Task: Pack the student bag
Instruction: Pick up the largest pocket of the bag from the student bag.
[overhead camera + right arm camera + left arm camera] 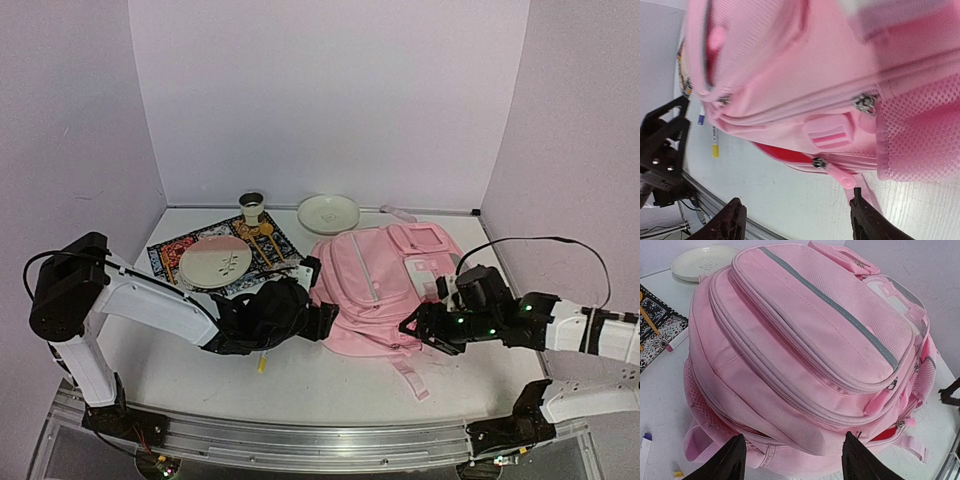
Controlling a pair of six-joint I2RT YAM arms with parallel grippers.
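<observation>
The student bag (375, 290) lies flat right of centre, left gripper (795, 462) and right gripper (795, 220) poised spread wide and empty at its near corners, so opening seems the step: next, pinch a zip pull (820, 162) squarely.

A pink-and-white plate (215, 262) lies on a patterned mat (165, 256), a cream plate (328, 212) and small cup (251, 207) behind.
</observation>
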